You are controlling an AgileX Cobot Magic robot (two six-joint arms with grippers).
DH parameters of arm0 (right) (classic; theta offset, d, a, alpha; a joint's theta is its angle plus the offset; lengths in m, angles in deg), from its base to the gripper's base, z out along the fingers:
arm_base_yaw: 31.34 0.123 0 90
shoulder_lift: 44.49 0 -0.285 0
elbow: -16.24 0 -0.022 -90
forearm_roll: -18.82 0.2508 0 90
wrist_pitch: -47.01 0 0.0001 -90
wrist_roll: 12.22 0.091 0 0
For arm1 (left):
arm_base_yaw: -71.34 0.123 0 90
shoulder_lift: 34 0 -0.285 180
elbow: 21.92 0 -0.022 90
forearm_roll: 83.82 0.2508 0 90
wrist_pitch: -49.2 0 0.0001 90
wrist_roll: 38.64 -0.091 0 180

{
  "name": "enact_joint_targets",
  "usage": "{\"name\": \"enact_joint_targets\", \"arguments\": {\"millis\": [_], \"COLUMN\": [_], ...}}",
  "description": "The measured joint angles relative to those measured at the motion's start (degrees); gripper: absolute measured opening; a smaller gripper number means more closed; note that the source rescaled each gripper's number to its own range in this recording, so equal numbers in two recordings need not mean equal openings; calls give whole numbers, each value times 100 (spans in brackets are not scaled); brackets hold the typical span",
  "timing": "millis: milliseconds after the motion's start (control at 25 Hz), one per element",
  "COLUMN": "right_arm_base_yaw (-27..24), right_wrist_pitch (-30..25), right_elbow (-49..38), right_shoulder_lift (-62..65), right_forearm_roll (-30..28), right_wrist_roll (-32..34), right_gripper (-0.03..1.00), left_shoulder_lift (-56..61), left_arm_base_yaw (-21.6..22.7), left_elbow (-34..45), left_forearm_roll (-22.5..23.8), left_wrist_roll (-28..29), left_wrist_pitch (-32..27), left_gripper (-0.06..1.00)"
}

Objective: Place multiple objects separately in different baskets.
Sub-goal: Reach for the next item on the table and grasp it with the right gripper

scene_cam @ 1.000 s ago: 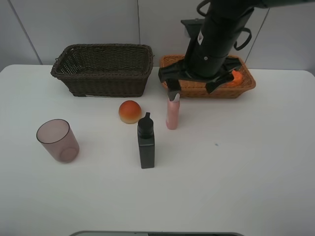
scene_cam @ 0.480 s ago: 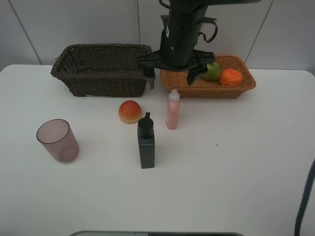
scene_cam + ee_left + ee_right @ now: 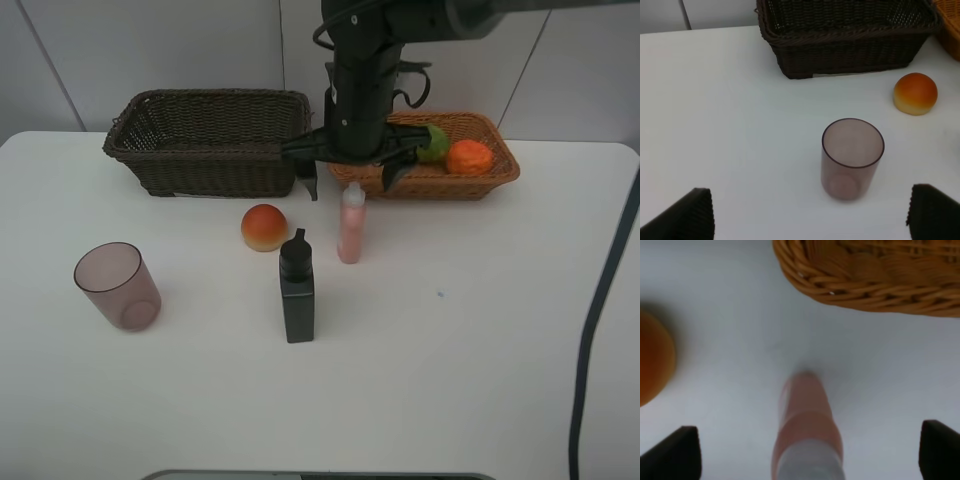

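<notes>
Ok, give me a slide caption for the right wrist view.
Open right gripper centred over the pink white-capped bottle, tan wicker basket beyond, peach-like fruit off to one side.

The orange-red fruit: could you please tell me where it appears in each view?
Exterior high: the fruit lies between the dark basket and the black bottle.
Left wrist: the fruit lies beyond the cup, near the dark basket.
Right wrist: the fruit is cut off at the edge, beside the pink bottle.
Shared landmark: the tan basket.
</notes>
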Motion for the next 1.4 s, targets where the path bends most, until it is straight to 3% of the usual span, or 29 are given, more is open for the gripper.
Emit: {"name": "enact_joint_targets", "arguments": {"millis": [760, 880, 1000, 1160, 1400], "right_arm_base_yaw": [-73, -91, -91, -91, -91], "right_wrist_pitch": [302, 242, 223, 199, 199], "right_elbow": [0, 0, 0, 0, 0], "right_shoulder_lift": [-477, -586, -646, -648, -648], "right_forearm_roll": [152, 158, 209, 236, 236], "right_wrist_roll": [-16, -16, -16, -16, -21], "right_gripper": [85, 69, 46, 0, 1], "left_shoulder_lift": [0, 0, 0, 0, 0], "left_arm_base_yaw": [0, 0, 0, 0, 0], "left_elbow": [0, 0, 0, 0, 0], "left_forearm_roll": [0, 0, 0, 0, 0], "left_wrist_roll": [0, 0, 0, 0, 0], "left_wrist_pitch": [0, 0, 0, 0, 0], "left_gripper": [100, 100, 100, 100, 100]}}
